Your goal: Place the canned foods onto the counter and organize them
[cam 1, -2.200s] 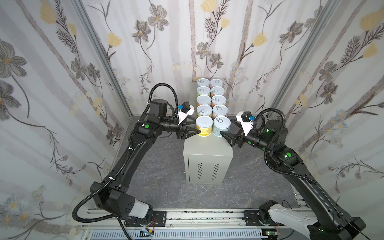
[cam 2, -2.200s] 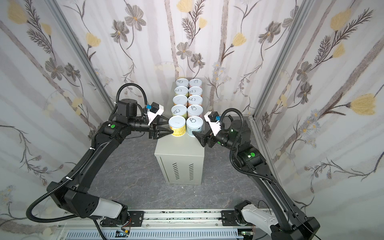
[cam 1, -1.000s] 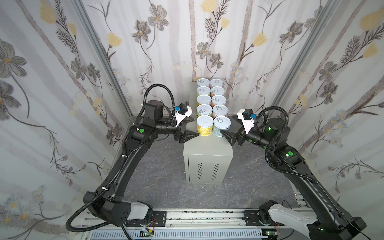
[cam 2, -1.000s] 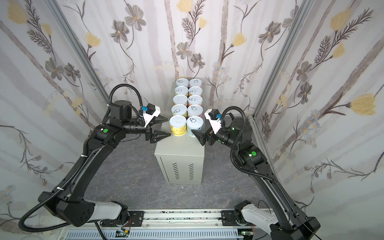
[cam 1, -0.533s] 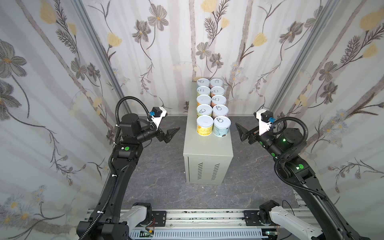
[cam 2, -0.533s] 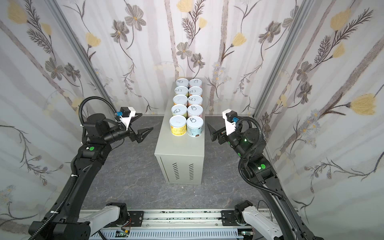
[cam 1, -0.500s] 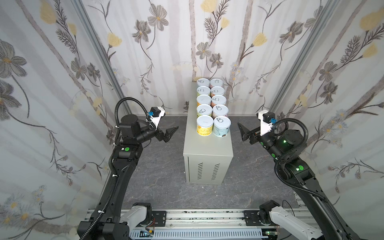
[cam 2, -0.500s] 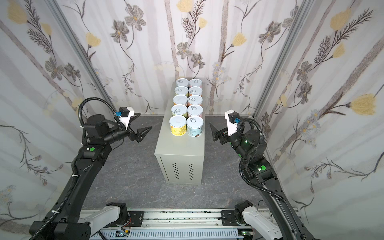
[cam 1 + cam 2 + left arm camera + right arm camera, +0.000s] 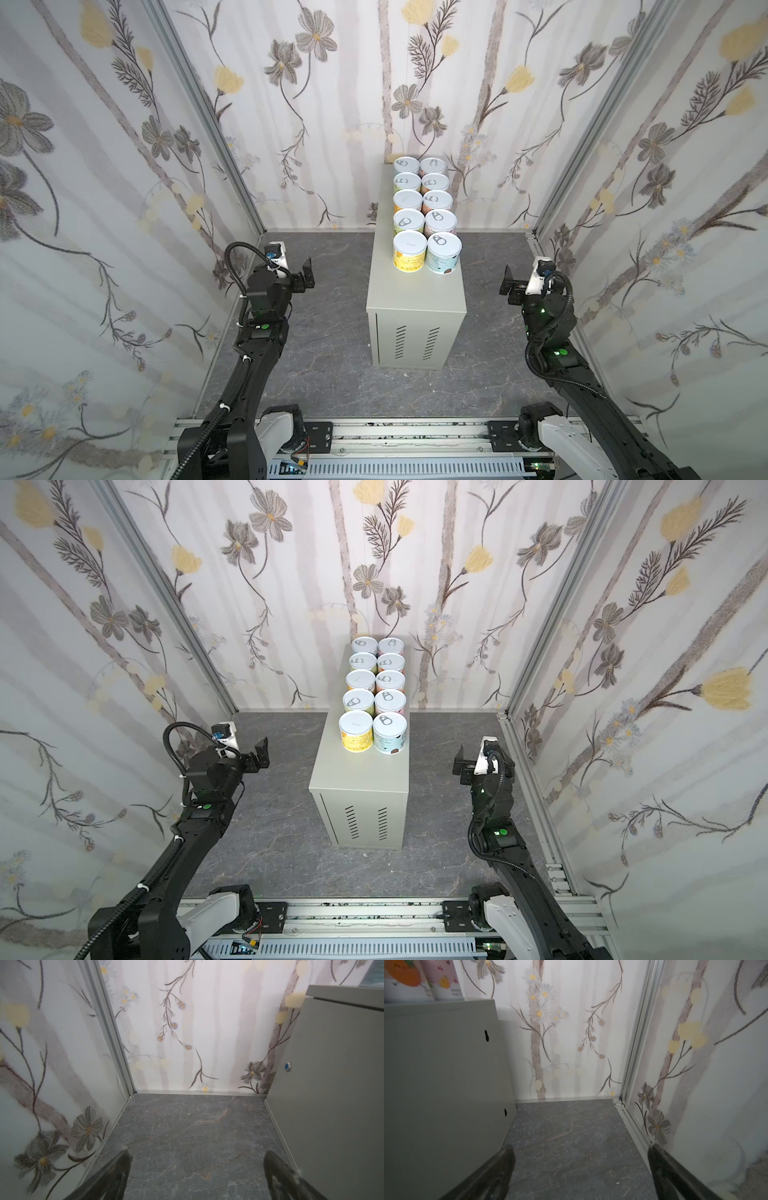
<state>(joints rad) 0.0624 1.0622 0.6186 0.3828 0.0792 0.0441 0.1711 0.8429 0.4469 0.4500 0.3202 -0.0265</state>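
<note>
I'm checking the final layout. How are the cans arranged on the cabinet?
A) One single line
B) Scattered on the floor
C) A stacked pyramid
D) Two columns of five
D: in a top view, the cans stand upright in two side-by-side columns of five on the cabinet top.

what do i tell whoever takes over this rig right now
Left gripper: open, empty, off the left side of the grey-beige cabinet, touching nothing.
Right gripper: open, empty, off the cabinet's right side.
Cans: all ten stand upright on the cabinet top, in two columns of five running from the back wall forward. The yellow-labelled can and the pale blue can are the nearest pair. The near part of the top is bare.
Done: every can is placed and lined up.
Left: seemingly nothing; no can shows on the marbled floor in any view.
</note>
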